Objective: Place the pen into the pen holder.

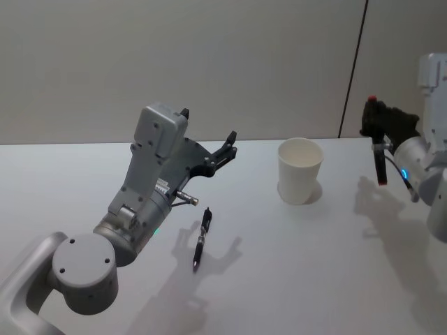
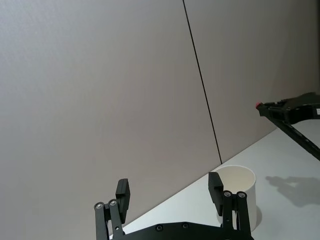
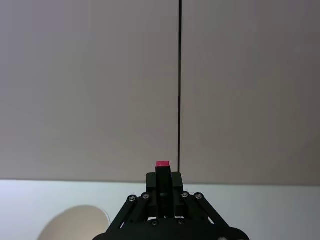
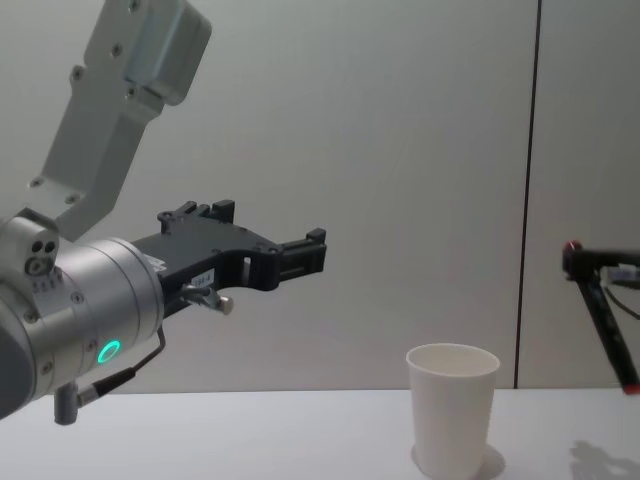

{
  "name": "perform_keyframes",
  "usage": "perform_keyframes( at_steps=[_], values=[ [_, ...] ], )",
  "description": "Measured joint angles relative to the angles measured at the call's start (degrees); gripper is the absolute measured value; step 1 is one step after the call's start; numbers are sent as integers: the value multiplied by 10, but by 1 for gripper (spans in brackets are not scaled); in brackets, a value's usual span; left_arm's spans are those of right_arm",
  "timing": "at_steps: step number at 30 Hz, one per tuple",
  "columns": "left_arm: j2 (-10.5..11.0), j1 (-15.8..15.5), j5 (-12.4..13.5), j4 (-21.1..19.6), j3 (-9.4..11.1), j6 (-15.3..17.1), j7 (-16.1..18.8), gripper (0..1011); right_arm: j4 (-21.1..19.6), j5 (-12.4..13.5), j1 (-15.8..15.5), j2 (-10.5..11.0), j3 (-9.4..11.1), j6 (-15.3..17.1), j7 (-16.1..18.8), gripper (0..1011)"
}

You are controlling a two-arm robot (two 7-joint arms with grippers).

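Note:
A slim dark pen with a red end hangs steeply tilted, red end up, in my right gripper, which is shut on it near the top. It is held above the table, to the right of the pen holder, a plain white paper cup standing upright. The chest view shows the held pen right of the cup. In the right wrist view its red end pokes out between the shut fingers. My left gripper hovers open and empty left of the cup.
Another dark pen lies on the white table, below my left gripper and left of the cup. A plain wall with a dark vertical seam stands behind the table.

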Motion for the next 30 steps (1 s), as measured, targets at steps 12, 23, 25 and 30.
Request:
perform_keyframes(
  at_steps=[12,23,25,30],
  values=[
    [0,0,0,0,0,0,0,1000,75,-13,40,-20,-14,-146,17,165],
    [0,0,0,0,0,0,0,1000,187,-18,95,-42,-27,-266,29,165],
    [0,0,0,0,0,0,0,1000,210,-18,105,-46,-30,-289,31,165],
    [0,0,0,0,0,0,0,1000,255,-18,126,-54,-35,-330,35,165]
  ],
)
